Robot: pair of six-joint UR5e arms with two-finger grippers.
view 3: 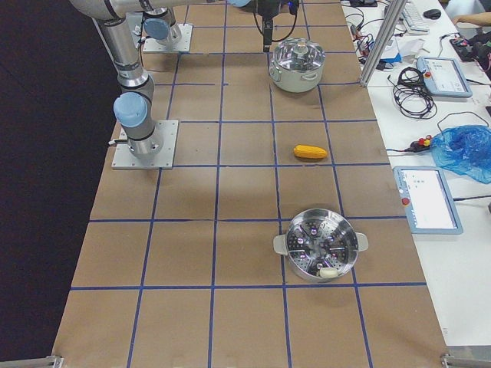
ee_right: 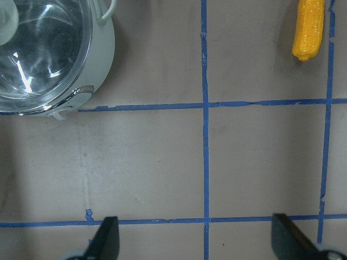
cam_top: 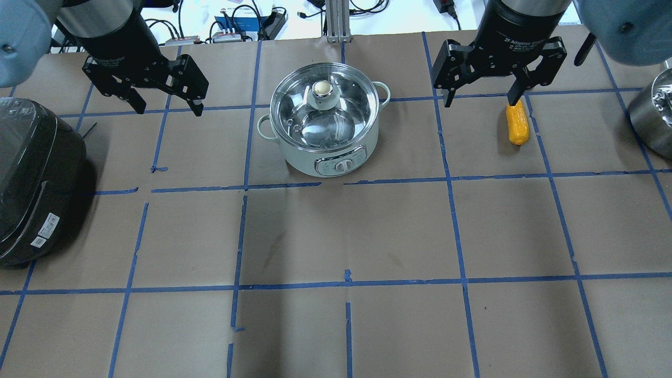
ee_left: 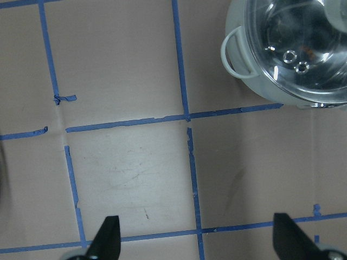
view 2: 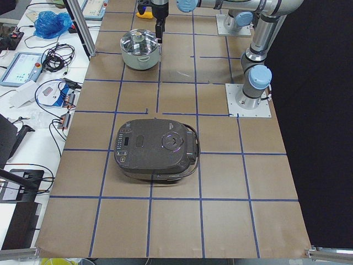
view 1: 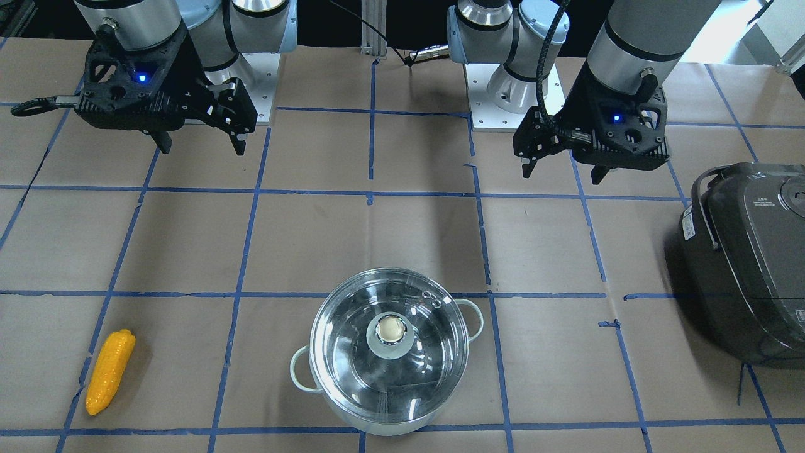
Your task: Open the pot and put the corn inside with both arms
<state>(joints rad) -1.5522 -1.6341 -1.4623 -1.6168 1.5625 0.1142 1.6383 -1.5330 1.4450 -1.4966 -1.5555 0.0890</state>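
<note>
Left gripper (cam_top: 168, 107) and right gripper (cam_top: 479, 100) both hang above the counter (cam_top: 346, 236) with their jaws spread wide, holding nothing. Reading the overhead view as a clock face, the pot (cam_top: 325, 126) sits at twelve o'clock between them, its glass lid (cam_top: 336, 113) closed and untouched. The corn (cam_top: 517, 123) lies flat on the counter out toward two o'clock, well apart from the pot and just under the right gripper. A dark rice cooker (cam_top: 37, 178) fills the nine o'clock edge.

Standing here, I'd worry most about the lid. Its knob (cam_top: 322, 89) is small, round and smooth-looking, so an off-centre pinch could slip off, tip the glass or drag the pot sideways. The corn is rounded and tapered, so jaws closing near one end could roll it or squirt it out. A straight drop might also land a finger on top of it. With both arms meeting over one pot, a held lid could be bumped if it isn't moved clear first.

From overhead, the corn's far tip is hidden behind a right gripper finger. Despite some glare on the lid, the pot looks empty. Each wrist view cuts the pot at the frame edge, and a steel steamer (cam_top: 651, 115) at three o'clock is cropped at the overhead view's edge.
</note>
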